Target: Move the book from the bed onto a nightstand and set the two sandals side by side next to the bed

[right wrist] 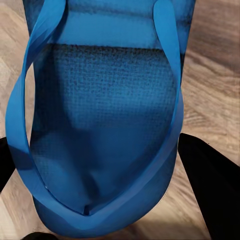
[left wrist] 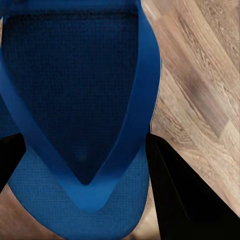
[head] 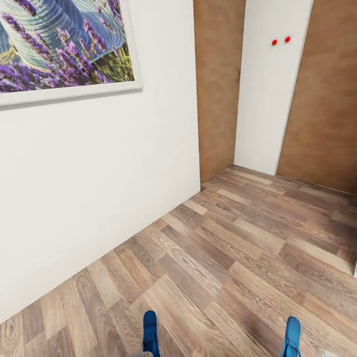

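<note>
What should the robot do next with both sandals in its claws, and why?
Probably turn the base to find the bed. Each claw grips a blue sandal, left and right, but ahead lie just plank floor, white wall and a lavender picture.

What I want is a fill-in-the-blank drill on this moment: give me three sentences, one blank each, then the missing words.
1. The left sandal and the right sandal are both ____ in colour.
2. The flowers in the wall picture are ____ in colour.
3. The two small dots on the white panel are ____ in colour.

Missing words: blue; purple; red.
</note>
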Robot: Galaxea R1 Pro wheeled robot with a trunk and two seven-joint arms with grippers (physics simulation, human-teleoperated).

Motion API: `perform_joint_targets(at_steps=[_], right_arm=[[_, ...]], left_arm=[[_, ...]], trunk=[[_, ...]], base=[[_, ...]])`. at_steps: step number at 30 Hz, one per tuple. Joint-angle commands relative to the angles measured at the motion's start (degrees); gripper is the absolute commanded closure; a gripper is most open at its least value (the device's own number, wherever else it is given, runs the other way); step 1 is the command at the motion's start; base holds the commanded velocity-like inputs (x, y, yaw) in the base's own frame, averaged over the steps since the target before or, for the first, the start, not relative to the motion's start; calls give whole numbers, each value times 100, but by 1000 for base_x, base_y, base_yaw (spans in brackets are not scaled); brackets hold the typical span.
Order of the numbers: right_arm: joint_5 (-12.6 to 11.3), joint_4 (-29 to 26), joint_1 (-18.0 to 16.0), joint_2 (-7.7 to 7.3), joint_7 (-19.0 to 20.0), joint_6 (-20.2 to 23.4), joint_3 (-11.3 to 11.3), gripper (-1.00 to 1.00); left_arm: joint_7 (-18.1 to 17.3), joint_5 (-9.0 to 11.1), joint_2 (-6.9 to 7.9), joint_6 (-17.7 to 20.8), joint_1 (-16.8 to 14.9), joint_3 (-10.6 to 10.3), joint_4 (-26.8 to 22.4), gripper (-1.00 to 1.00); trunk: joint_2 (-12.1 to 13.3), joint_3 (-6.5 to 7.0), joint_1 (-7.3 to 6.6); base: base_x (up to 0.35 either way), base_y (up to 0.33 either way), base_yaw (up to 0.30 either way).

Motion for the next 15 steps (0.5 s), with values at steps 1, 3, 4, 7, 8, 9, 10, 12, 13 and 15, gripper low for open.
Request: perform_joint_targets(at_steps=[1,3,4,7,8,9,10,12,13,15], right_arm=[[9,0,-1,0,28,28,-51,100],[9,0,-1,0,28,29,-51,100],[9,0,-1,0,28,29,-51,100],[9,0,-1,0,28,28,-51,100],[9,0,-1,0,28,28,-51,100],[9,0,-1,0,28,28,-51,100],[9,0,-1,0,28,30,-51,100],[9,0,-1,0,28,30,-51,100],[9,0,-1,0,28,29,-51,100],[9,0,-1,0,28,29,-51,100]], left_arm=[[-35,-3,0,-4,-6,42,9,100],[-35,0,0,-4,-6,42,9,100],[-35,-2,0,-4,-6,42,9,100],[-35,-4,0,-4,-6,42,9,100],[-35,-3,0,-4,-6,42,9,100],[-35,-2,0,-4,-6,42,9,100],[-35,-3,0,-4,-6,42,9,100],[-35,-4,0,-4,-6,42,9,100],[-35,-5,0,-4,-6,42,9,100],[-35,-5,0,-4,-6,42,9,100]], trunk=[[-2,-5,-1],[-2,-5,-1],[-2,-5,-1],[-2,-5,-1],[-2,-5,-1],[-2,-5,-1],[-2,-5,-1],[-2,-5,-1],[-2,-5,-1],[-2,-5,-1]], base=[[0,0,293],[0,0,293],[0,0,293],[0,0,293],[0,0,293],[0,0,293],[0,0,293],[0,0,293],[0,0,293],[0,0,293]])
